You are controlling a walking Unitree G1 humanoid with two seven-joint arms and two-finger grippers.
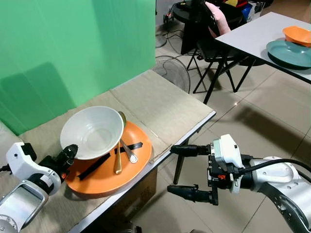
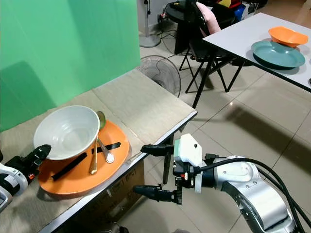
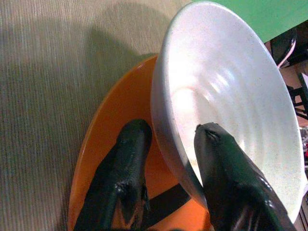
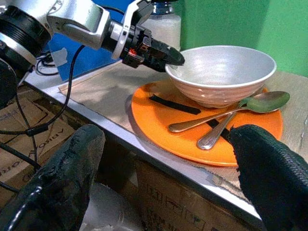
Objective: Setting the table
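An orange plate (image 1: pixel 97 182) lies on the cloth-covered table (image 1: pixel 165 104) near its front edge. On it rest a white bowl (image 1: pixel 92 128), a gold spoon (image 1: pixel 118 160), a silver spoon (image 1: pixel 129 151) and a black strip (image 1: pixel 95 166). My left gripper (image 3: pixel 173 129) straddles the bowl's left rim, one finger (image 3: pixel 226 178) inside and the other (image 3: pixel 125 163) outside against the wall, not yet shut on it. My right gripper (image 1: pixel 171 169) hangs open off the table's front edge, higher than the tabletop, with its fingers wide apart and pointing towards the plate (image 4: pixel 202 130).
A green screen (image 1: pixel 73 43) stands behind the table. A floor fan (image 1: pixel 172 70) and a black chair (image 1: pixel 214 39) are beyond its far corner. A white table (image 1: pixel 262 34) at the far right carries a teal plate (image 1: pixel 289 53) and an orange bowl (image 1: pixel 297 35). Cardboard boxes (image 4: pixel 183 207) sit under the table.
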